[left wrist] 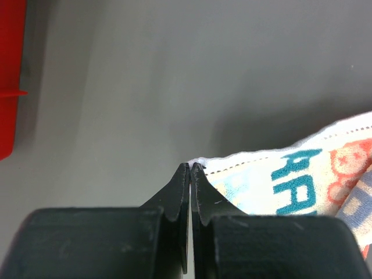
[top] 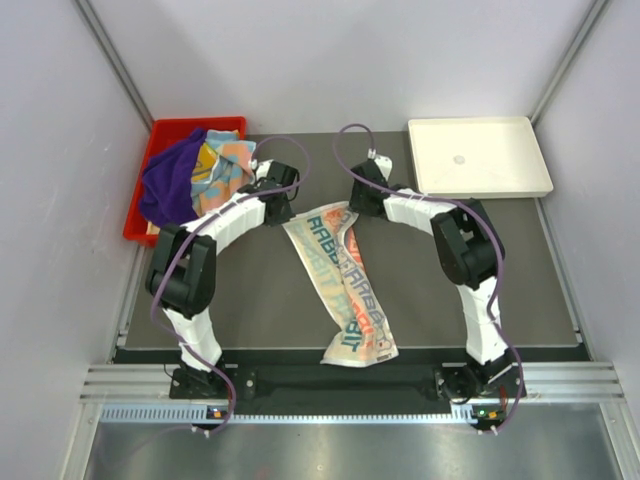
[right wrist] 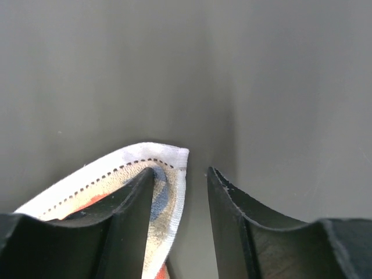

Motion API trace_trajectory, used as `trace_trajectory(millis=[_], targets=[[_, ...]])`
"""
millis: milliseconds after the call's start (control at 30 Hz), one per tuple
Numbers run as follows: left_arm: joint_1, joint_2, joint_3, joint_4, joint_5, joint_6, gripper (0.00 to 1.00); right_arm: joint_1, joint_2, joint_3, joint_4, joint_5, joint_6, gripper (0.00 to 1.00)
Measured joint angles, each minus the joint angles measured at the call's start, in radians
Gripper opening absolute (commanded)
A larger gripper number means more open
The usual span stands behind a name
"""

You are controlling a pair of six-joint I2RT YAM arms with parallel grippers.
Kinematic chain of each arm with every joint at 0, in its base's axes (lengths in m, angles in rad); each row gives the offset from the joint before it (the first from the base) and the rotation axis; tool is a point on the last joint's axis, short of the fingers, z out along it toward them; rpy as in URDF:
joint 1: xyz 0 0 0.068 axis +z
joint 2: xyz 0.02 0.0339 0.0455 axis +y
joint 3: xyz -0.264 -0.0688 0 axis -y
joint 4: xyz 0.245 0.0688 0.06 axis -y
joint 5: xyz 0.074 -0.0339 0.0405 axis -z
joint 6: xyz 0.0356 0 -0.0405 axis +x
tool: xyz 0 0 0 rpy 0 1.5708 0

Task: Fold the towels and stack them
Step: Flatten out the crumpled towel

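The teal/orange/white lettered towel (top: 340, 290) lies in a long crumpled strip on the dark mat, running from mid-table to the near edge. My left gripper (top: 287, 214) is at its far left corner. In the left wrist view the gripper (left wrist: 190, 165) is shut on that corner of the towel (left wrist: 290, 180), with a white tip peeking past the fingertips. My right gripper (top: 352, 207) is at the far right corner. In the right wrist view it (right wrist: 181, 170) is open, and the towel's stitched corner (right wrist: 116, 168) lies behind the left finger, between the jaws.
A red bin (top: 170, 127) at the back left holds a purple towel (top: 172, 185) and multicoloured towels (top: 222, 165); its edge shows in the left wrist view (left wrist: 9, 70). A white shallow tray (top: 480, 190) sits at the back right. Grey walls close in the mat (top: 250, 290).
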Motion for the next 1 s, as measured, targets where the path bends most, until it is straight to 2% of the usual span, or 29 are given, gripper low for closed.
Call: trace_trajectory(millis=[200,667,1000], targets=[[0.000,-0.011,-0.015,0.001,0.002,0.003,0.00,-0.008,-0.029,-0.048,0.037,-0.019,0.010,0.47],[0.008,-0.012,-0.033,0.001,0.004,0.007,0.00,-0.016,-0.042,-0.067,0.043,-0.030,0.024,0.46],[0.014,-0.012,-0.032,0.001,0.029,0.021,0.00,-0.011,-0.018,0.034,-0.029,-0.049,0.006,0.46]])
